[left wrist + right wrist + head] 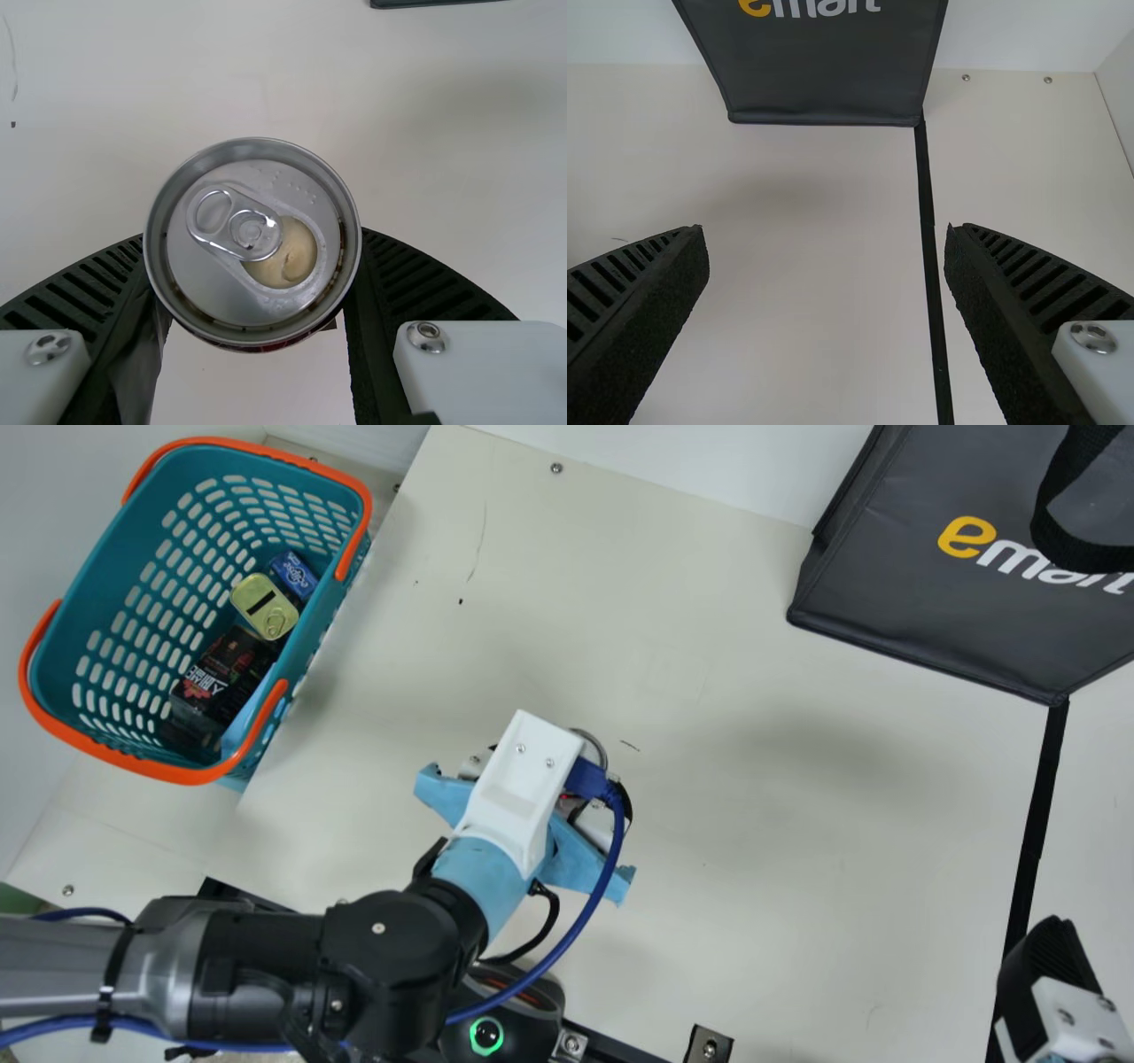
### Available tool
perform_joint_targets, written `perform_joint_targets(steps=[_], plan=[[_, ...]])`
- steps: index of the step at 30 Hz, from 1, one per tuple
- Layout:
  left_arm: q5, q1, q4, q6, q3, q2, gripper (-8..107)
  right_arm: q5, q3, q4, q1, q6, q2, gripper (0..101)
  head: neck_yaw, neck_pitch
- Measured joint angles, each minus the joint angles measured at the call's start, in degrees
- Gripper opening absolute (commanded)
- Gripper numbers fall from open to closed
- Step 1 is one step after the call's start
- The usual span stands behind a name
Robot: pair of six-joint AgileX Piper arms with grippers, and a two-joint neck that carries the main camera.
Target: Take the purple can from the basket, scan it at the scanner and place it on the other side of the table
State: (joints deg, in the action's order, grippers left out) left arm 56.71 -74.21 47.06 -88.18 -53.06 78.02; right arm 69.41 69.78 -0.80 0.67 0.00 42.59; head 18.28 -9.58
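Observation:
In the main view my left gripper (524, 784) is over the middle of the table, with a silver edge of the can (595, 744) peeking out beside it. The left wrist view shows the silver lid and pull tab of the can (252, 243) between the fingers of my left gripper (253, 235), which is shut on it; the can's side is mostly hidden. The scanner (500, 1014), black with a green-lit ring, is at the near edge, partly behind the left arm. My right gripper (1050, 974) is at the lower right; in its wrist view this gripper (826, 239) stands open and empty.
A teal basket (84, 615) with orange handles holds several packages at the upper left. A dark grey bag (895, 593) stands at the upper right. From it a black strip (1032, 833) runs down the cream table (762, 797).

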Motion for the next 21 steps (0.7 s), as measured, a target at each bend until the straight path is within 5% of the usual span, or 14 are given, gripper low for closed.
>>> perform_joint_targets(steps=[21], plan=[[-0.8, -5.6, 3.2, -7.6, 6.0, -0.1, -8, 0.0, 0.0, 0.0, 0.0, 0.0, 0.0, 95, -0.1, 0.0]])
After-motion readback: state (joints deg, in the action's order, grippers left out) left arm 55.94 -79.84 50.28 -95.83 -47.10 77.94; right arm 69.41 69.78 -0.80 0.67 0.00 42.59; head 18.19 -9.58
